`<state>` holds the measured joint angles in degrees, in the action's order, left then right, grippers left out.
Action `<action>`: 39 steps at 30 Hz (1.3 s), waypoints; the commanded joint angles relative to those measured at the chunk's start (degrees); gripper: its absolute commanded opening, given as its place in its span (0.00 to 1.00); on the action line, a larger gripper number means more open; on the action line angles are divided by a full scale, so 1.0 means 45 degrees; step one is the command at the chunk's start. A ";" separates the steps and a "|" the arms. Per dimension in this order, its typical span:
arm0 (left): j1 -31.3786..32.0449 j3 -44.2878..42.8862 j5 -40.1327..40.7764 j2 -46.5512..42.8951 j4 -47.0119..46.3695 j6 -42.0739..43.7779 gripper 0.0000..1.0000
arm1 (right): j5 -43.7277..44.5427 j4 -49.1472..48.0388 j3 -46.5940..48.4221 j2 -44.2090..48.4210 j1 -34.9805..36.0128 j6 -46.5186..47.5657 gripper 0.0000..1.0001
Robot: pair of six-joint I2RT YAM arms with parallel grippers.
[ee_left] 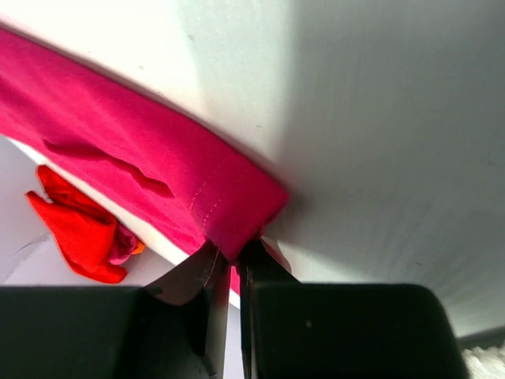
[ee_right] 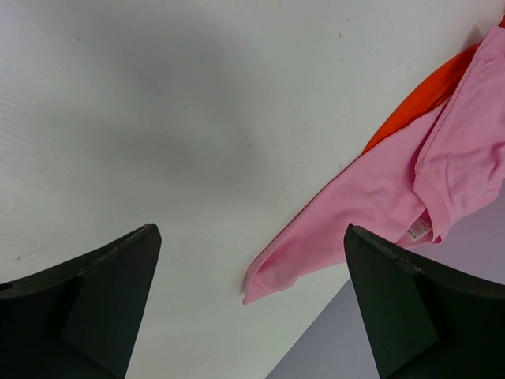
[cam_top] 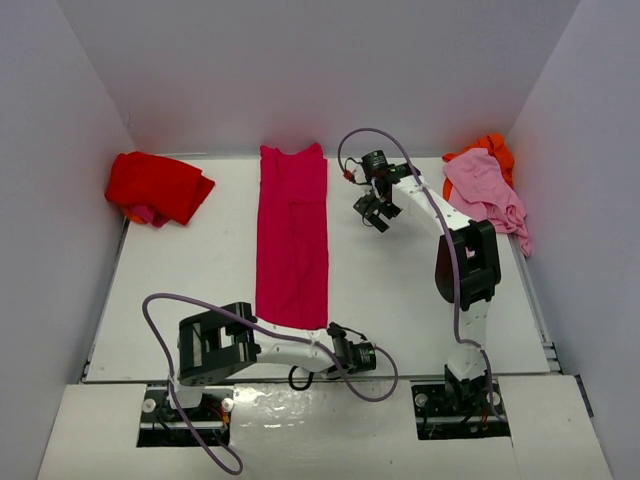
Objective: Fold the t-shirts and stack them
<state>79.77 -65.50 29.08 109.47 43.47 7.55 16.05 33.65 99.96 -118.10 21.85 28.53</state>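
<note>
A crimson-magenta t-shirt (cam_top: 292, 235) lies on the table as a long narrow strip running from front to back. My left gripper (cam_top: 333, 332) sits at its near right corner and is shut on that corner of the magenta t-shirt (ee_left: 142, 158), with the cloth pinched between the closed fingers of the gripper (ee_left: 231, 251). My right gripper (cam_top: 378, 215) hovers open above bare table to the right of the strip's far end. Nothing lies between the spread fingers of this gripper (ee_right: 251, 229). The tip of a pale pink t-shirt (ee_right: 394, 189) lies just beyond them.
A bright red t-shirt (cam_top: 155, 187) (ee_left: 79, 233) lies bunched at the back left corner. The pale pink t-shirt (cam_top: 485, 190) lies crumpled over an orange t-shirt (cam_top: 490, 148) (ee_right: 426, 99) at the back right, against the side wall. White walls enclose the table (cam_top: 400, 290).
</note>
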 commanded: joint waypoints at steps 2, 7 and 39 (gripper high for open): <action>-0.0224 -0.0323 0.2363 -0.0905 -0.0172 0.0947 0.00 | 0.0211 -0.0017 0.0326 0.0239 0.0087 0.0075 1.00; -0.1047 -0.1432 0.1875 -0.1682 0.0837 0.1771 0.00 | 0.0091 0.0010 0.0611 0.0204 0.0216 0.0078 1.00; -0.1098 -0.3106 -0.0846 -0.2999 0.3641 0.3663 0.00 | 0.0092 0.0081 0.0122 0.0913 0.0516 0.0143 1.00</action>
<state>79.43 -75.95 15.84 100.59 62.37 18.32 15.97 33.83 98.87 -117.49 24.10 28.73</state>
